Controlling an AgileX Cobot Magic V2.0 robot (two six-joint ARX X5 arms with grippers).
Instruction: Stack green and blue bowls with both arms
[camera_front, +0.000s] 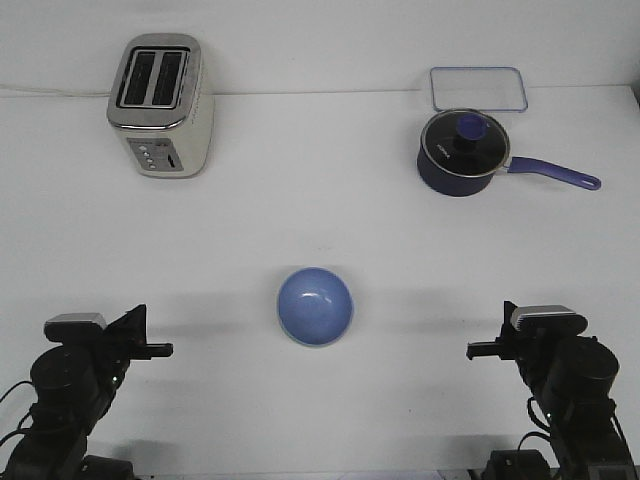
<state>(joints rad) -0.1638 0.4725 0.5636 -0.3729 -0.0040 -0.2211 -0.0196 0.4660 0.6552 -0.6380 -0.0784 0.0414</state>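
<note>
Centrally, the blue bowl (315, 305) is sitting upright on the white counter (330, 215), apart from both arms. The left pincer (160, 349) and the right pincer (478, 350), hovering low at either side, are each pressed together.
</note>
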